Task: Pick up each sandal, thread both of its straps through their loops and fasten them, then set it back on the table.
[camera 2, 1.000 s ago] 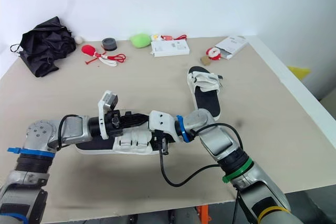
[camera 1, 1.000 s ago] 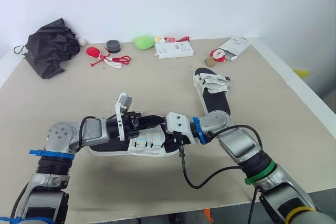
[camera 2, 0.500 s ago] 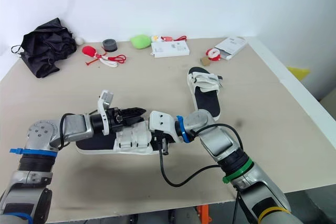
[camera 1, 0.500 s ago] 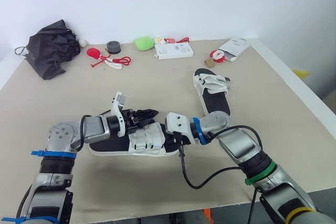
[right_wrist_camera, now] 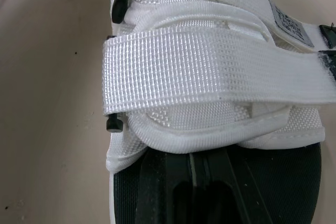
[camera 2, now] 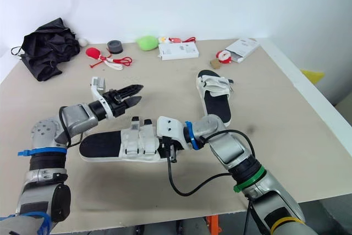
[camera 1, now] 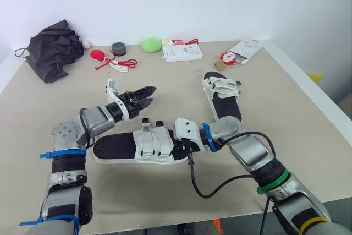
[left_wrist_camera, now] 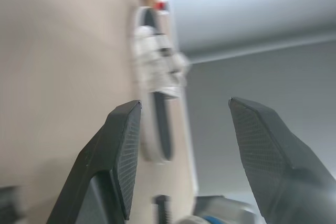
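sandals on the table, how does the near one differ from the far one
The near sandal lies crosswise in front of the robot; the far sandal lies lengthwise, farther out and to the right. The right gripper sits at one end of the near sandal, while nothing touches the far sandal. Both have white straps over a black footbed, and both rest on the table.

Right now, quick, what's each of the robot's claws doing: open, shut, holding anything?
Left gripper: open, holding nothing.
Right gripper: at the near sandal; shut.
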